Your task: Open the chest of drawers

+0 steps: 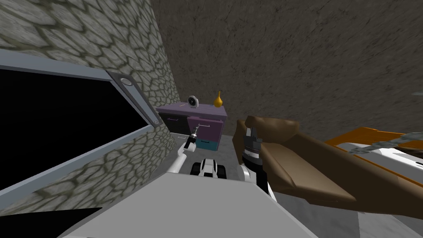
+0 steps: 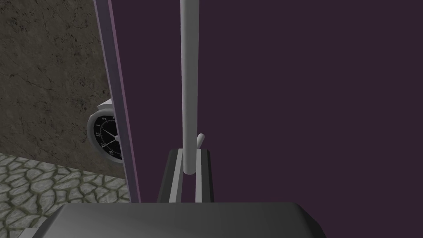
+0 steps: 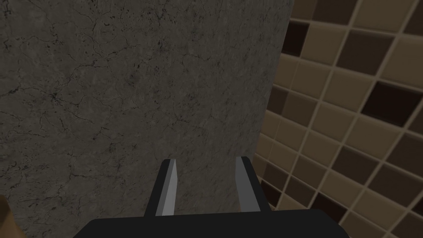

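Note:
The chest of drawers (image 1: 191,112) is purple and stands in the corner by the stone wall. Its upper right drawer (image 1: 205,129) juts out a little from the front. My left gripper (image 1: 195,132) reaches to this drawer's thin grey handle (image 1: 203,124). In the left wrist view both fingers (image 2: 177,175) press the sides of the handle bar (image 2: 189,82), so the left gripper (image 2: 190,167) is shut on it, against the dark purple drawer front (image 2: 310,103). My right gripper (image 1: 249,133) is raised beside the brown seat, and its fingers (image 3: 169,186) stand open, holding nothing.
A round clock (image 1: 192,101) and a yellow vase (image 1: 218,99) stand on the chest's top. A teal drawer (image 1: 207,144) lies below the purple one. A brown upholstered seat (image 1: 297,161) is close on the right. A framed black area (image 1: 62,120) fills the stone wall at left.

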### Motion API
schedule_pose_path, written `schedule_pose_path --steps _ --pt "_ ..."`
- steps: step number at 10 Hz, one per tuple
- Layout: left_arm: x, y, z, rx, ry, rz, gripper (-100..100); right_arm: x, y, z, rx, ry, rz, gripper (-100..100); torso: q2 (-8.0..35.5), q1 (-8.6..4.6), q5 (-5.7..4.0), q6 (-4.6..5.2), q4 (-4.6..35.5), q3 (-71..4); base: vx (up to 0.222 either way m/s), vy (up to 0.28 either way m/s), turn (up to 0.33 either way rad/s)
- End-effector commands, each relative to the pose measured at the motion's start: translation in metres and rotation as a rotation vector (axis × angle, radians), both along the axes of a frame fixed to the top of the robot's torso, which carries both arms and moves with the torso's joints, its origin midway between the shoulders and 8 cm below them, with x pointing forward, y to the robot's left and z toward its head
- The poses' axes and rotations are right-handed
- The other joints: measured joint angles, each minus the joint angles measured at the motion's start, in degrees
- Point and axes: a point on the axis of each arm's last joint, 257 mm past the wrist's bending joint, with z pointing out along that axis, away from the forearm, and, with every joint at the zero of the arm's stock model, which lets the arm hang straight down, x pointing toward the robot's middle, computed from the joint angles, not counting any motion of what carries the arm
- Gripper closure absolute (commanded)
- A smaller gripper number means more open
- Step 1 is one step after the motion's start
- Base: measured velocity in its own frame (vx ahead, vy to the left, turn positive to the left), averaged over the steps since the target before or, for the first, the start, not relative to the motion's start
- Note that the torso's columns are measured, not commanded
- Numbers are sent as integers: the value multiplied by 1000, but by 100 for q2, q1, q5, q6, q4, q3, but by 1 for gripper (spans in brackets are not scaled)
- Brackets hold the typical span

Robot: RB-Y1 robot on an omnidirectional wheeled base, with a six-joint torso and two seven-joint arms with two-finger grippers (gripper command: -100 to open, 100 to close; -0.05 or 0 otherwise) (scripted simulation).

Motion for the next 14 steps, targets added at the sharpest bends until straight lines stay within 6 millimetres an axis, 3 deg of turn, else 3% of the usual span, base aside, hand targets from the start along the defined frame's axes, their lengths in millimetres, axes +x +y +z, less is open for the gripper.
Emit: schedule_pose_path --steps 1,2,4,5,6,9,11,13,14 --pt "5 -1 -26 5 54 -2 100 0 0 0 0 0 0 0 -9 -4 1 6 -6 -3 -11 -1 -6" --pt "18 -1 -6 -2 12 -3 100 0 0 0 0 0 0 0 -26 -5 1 5 -13 -15 -103 -4 65" --pt "28 -8 -11 3 29 -13 100 0 0 0 0 0 0 0 33 -1 -7 -3 27 20 -93 3 13" --pt "27 -7 -25 6 56 -11 100 0 0 0 0 0 0 0 20 -3 -8 -4 26 14 -7 -3 -9" --pt "37 -6 -9 -2 23 -9 100 0 0 0 0 0 0 0 6 -5 -9 -6 21 4 -90 4 74" --pt "48 -12 -22 7 59 -20 100 0 0 0 0 0 0 0 21 -5 -8 -4 26 14 -66 4 9" --pt "65 -17 -3 3 29 -26 100 0 0 0 0 0 0 0 24 -2 -9 -7 25 12 -95 -1 58" --pt "68 -19 -16 8 61 -27 100 0 0 0 0 0 0 0 23 -2 -8 -5 26 14 -45 3 -7" --pt "79 -20 0 1 34 -26 100 0 0 0 0 0 0 0 7 -1 -8 -6 21 4 -99 15 67"
